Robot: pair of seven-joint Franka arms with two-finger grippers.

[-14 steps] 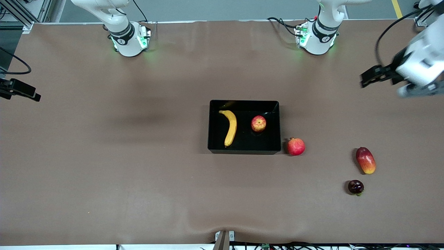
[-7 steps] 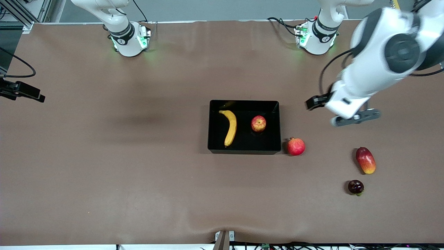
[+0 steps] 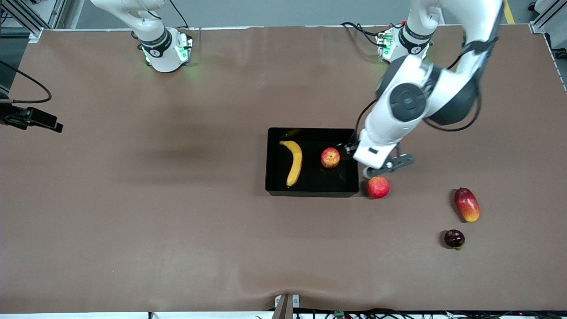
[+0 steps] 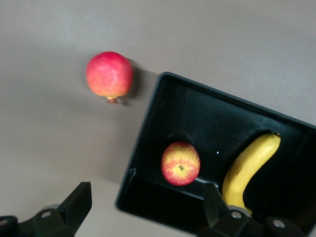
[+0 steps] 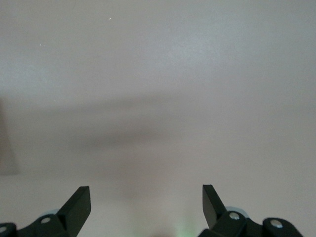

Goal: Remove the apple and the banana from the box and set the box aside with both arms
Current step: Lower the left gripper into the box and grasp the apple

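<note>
Apple [image 3: 330,157] | in box [image 3: 274,188] beside banana [image 3: 293,162] | left gripper [image 4: 143,210] spread wide over box edge | right gripper [image 5: 145,205] spread, waiting at table end | centre fingers on apple, drop straight, avoid wall

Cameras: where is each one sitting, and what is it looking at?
Front view: high across the table, facing both arms' bases; shows the box, left gripper and right gripper.
Left wrist view: on the left arm's wrist, looking down at the apple, banana and pomegranate; its open fingers show.
Right wrist view: on the waiting right arm, facing bare table.
Front and left wrist share the fruit and box.
</note>
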